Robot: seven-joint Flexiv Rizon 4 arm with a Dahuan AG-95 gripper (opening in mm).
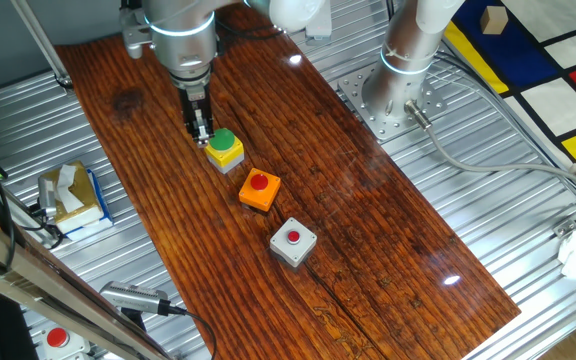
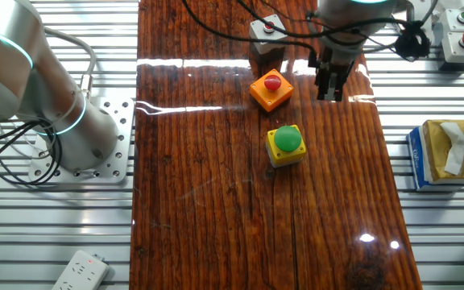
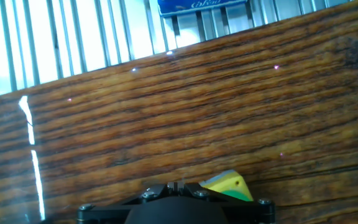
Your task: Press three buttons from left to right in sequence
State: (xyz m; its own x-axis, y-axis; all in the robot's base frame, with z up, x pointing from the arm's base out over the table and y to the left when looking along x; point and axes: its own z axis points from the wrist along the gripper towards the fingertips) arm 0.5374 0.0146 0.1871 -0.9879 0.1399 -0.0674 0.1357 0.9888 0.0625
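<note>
On the wooden tabletop (image 1: pixel 368 230) three small button boxes lie in a diagonal row. In one fixed view, nearest the camera sits the grey box with red button (image 1: pixel 293 242), then the orange box with red button (image 1: pixel 259 189) just beyond it, then the yellow box with green button (image 1: pixel 225 148) farthest up the board. The boxes stand close together but apart from one another.

The gripper (image 1: pixel 200 130) hangs point-down just beside the yellow box, on its far-left side, fingertips well above the wood and off the green cap. The jaws are pressed together, holding nothing: the fingers read as one dark mass in both fixed views.

In the other fixed view the yellow box (image 2: pixel 285 145) is nearest, the orange box (image 2: pixel 271 89) behind it, and the grey box (image 2: pixel 267 34) farthest, partly hidden by cables. The gripper (image 2: pixel 329 89) hangs to the right of the orange box.

The hand view shows a yellow and green corner (image 3: pixel 229 185) poking out above the dark hand housing, with bare wood grain beyond.

Off the board, a tissue box (image 1: pixel 71 196) rests on the ribbed metal surface.
</note>
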